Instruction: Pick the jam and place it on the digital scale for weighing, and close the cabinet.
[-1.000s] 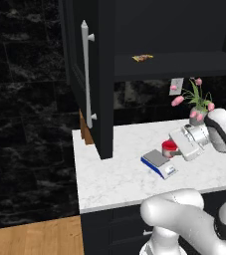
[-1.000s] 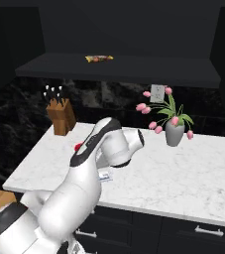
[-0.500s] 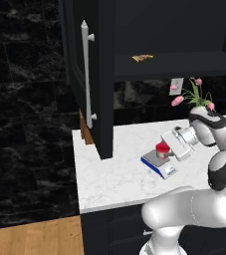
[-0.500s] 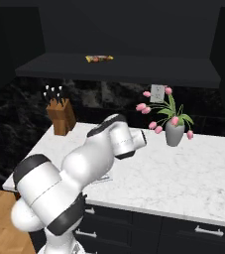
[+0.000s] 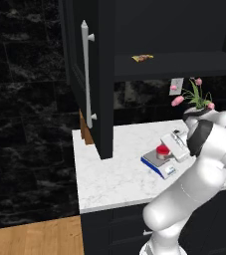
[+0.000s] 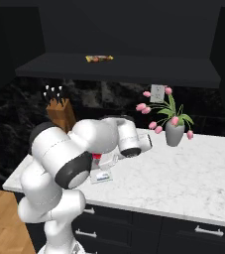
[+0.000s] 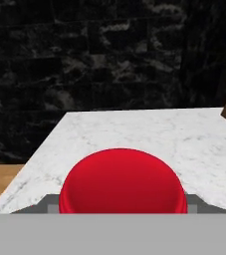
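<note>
Resting on the grey square platform of the small blue-edged white digital scale (image 5: pixel 160 162), the squat red jam jar with its red lid (image 5: pixel 163 150) sits upright about midway between the front and back of the white marble surface (image 5: pixel 114 174), in the spot the weighing step calls for. The gripper (image 5: pixel 172 149) is just beside the jar on its right in the left base view, the white hand reaching in low and level with it. In the hand view the red lid (image 7: pixel 122 182) lies directly ahead with the grey gripper fingers showing to either side, so the gripper is lined up on the jar; whether its fingers clasp the jar or stand free of it cannot be told. Judged from this layout, the placing step appears complete or nearly so. The large black wall cabinet door with the long vertical silver bar handle (image 5: pixel 87 74) stands swung outward over the surface's left end, so closing it remains. A flat yellow-brown packet (image 5: pixel 142 58) lies on the open cabinet shelf, and a grey vase of pink tulips (image 6: pixel 174 133) stands well apart.
</note>
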You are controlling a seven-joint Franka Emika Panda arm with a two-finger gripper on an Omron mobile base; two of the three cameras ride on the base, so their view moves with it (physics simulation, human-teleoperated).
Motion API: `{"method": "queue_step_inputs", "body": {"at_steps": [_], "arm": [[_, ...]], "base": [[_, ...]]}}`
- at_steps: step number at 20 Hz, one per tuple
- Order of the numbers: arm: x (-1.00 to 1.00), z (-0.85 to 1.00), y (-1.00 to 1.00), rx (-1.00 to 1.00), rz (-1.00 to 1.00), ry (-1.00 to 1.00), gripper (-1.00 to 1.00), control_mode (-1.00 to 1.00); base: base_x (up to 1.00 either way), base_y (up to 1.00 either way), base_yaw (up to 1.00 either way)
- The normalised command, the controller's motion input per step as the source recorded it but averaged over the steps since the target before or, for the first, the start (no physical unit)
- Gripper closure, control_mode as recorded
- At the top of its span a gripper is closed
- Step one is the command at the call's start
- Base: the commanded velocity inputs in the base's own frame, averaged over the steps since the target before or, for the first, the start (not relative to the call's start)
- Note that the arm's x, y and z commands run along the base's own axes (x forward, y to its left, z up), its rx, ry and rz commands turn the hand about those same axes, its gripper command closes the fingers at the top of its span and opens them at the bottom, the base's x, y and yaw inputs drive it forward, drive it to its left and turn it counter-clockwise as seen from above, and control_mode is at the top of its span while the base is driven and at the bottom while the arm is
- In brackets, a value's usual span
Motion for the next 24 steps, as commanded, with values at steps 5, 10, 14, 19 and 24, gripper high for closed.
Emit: {"method": "queue_step_inputs", "body": {"at_steps": [5, 10, 14, 19, 24], "arm": [[0.38, -0.28, 0.00, 0.00, 0.00, 0.00, 1.00, -1.00], [0.39, -0.38, 0.00, 0.00, 0.00, 0.00, 1.00, -1.00], [0.33, -0.29, 0.00, 0.00, 0.00, 0.00, 1.00, -1.00], [0.03, -0.35, 0.19, 0.00, 0.00, -0.02, -1.00, -1.00], [-0.09, -0.26, 0.35, -0.02, 0.00, -0.08, -1.00, -1.00]], "base": [[0.00, 0.00, 0.00], [0.00, 0.00, 0.00], [0.00, 0.00, 0.00], [0.00, 0.00, 0.00], [0.00, 0.00, 0.00]]}}
